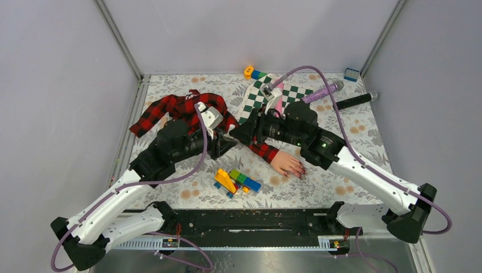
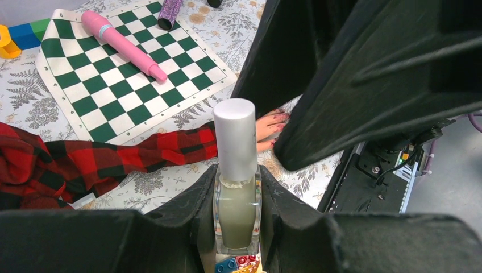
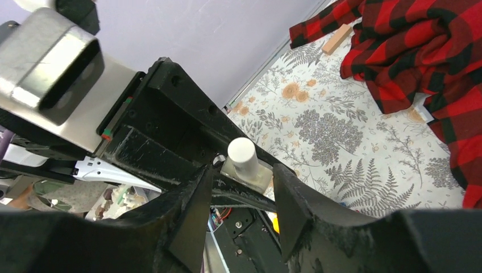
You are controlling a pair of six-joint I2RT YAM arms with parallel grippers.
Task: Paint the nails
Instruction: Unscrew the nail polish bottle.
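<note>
nails [image 1: 298, 170] lying at 4 o'clock of bottle [image 2: 236, 213]; left gripper [image 2: 237, 185] clamping bottle, right gripper [image 3: 240, 181] gaping around cap [image 3: 243, 152].

Two grippers, left gripper [image 2: 237, 227] and right gripper [image 3: 243, 170]; one bottle [image 2: 234, 136]; one mannequin hand [image 1: 287, 164]; one plaid shirt [image 1: 176, 108]; one checkered mat [image 1: 257, 94]; three rods, pink rod [image 2: 124, 45], purple rod [image 1: 321, 91], black rod [image 1: 353, 101]; two block heaps, near heap [image 1: 234, 181], far heap [image 1: 254, 73]; one lone block [image 1: 352, 74].

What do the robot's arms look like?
The left arm and right arm have white shells near the base, black joints and black forearms. A purple cable loops along each. The right shows a green light. The left gripper and right gripper have chunky matte-black fingers.
</note>
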